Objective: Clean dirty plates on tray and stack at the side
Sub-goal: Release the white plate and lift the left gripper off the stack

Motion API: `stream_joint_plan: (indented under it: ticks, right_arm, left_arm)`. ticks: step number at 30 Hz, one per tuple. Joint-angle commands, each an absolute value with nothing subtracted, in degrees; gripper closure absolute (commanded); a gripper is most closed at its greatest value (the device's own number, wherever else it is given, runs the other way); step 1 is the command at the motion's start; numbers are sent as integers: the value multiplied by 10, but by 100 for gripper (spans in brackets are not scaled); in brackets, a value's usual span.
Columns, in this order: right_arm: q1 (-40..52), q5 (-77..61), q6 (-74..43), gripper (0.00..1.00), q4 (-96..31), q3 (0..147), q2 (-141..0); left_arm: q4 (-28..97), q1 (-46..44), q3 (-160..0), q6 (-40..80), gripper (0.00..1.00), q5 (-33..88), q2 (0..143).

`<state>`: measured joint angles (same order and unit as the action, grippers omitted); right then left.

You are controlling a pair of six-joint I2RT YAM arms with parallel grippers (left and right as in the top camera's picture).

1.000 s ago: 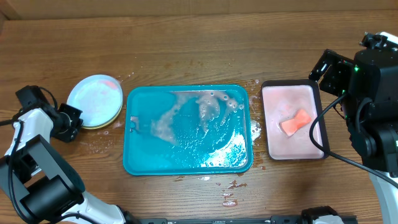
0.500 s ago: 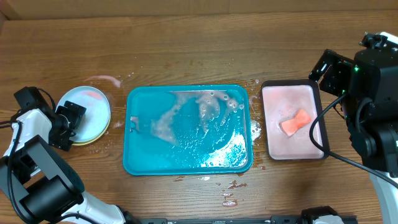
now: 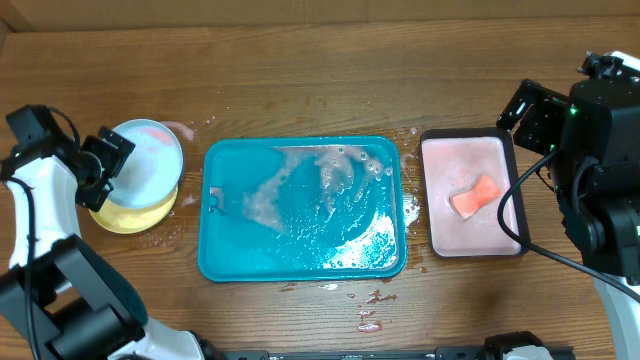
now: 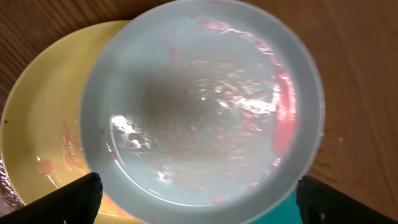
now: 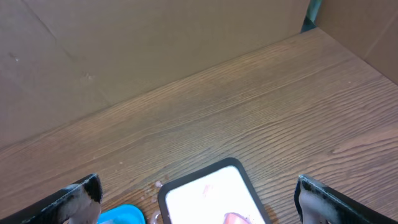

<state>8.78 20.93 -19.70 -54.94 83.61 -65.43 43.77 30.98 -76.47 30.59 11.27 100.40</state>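
Left of the tray, the pale blue plate, likely light, rigid and slippery when wet, sits over the yellow-green plate; left gripper at its rim, fully open.

So the whole setup sits on a dark brown wooden table with a pretty visible grain running lengthwise. Plain brown cardboard sheets stand along the far edge like a backdrop wall, and another cardboard panel closes off the right corner, with a thin teal strip in the gap between them. Lighting is soft and even, no hard shadows. The wood has wet splashes on it.
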Motion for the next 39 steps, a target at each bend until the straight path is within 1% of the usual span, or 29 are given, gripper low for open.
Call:
stream_joint_plan:
  ticks: [1,4,5,7,8,9,10,11,12,15,16,20,21,23,26,28,30,32,35,39]
  right_arm:
    - [91,209,-197,0,-546,844,-651]
    - [91,209,-197,0,-546,844,-651]
    - [91,209,-197,0,-546,844,-651]
    - [91,209,-197,0,-546,844,-651]
    - [91,209,-197,0,-546,844,-651]
    - [91,209,-197,0,-546,844,-651]
    - [91,209,-197,0,-546,844,-651]
    - [91,209,-197,0,-546,844,-651]
    - [91,209,-197,0,-546,844,-651]
    - [91,209,-197,0,-546,844,-651]
    - [91,209,-197,0,-546,844,-651]
    - [91,209,-197,0,-546,844,-651]
    - [91,209,-197,0,-546,844,-651]
    - [91,209,-197,0,-546,844,-651]
    - [91,209,-197,0,-546,844,-651]
    - [91,209,-197,0,-546,844,-651]
    - [91,209,-197,0,-546,844,-651]
    - [91,209,-197,0,-546,844,-651]
    - [91,209,-197,0,-546,844,-651]
    - [91,209,-197,0,-546,844,-651]
  left_arm:
    - [443,300,-779,320,0,97,970]
    - [447,299,-779,307,0,101,970]
    - [451,298,-779,302,5,101,970]
    - [452,298,-779,291,20,101,971]
    - [452,296,-779,279,29,98,971]
    - [452,296,-779,272,53,89,971]
    - [453,295,-778,272,81,83,972]
    - [454,295,-778,270,87,83,972]
    - [457,295,-778,270,88,83,972]
    - [466,295,-778,270,86,79,972]
    - [469,295,-778,271,88,71,972]
    - [507,295,-776,298,89,3,972]
    - [513,295,-776,298,86,3,972]
    - [515,292,-776,286,73,42,972]
    - [487,289,-776,239,52,178,966]
    - [463,287,-777,231,43,255,955]
    - [437,282,-777,225,37,291,934]
    - [422,275,-778,199,34,285,905]
    - [421,259,-778,139,32,265,849]
    - [449,230,-778,9,31,264,760]
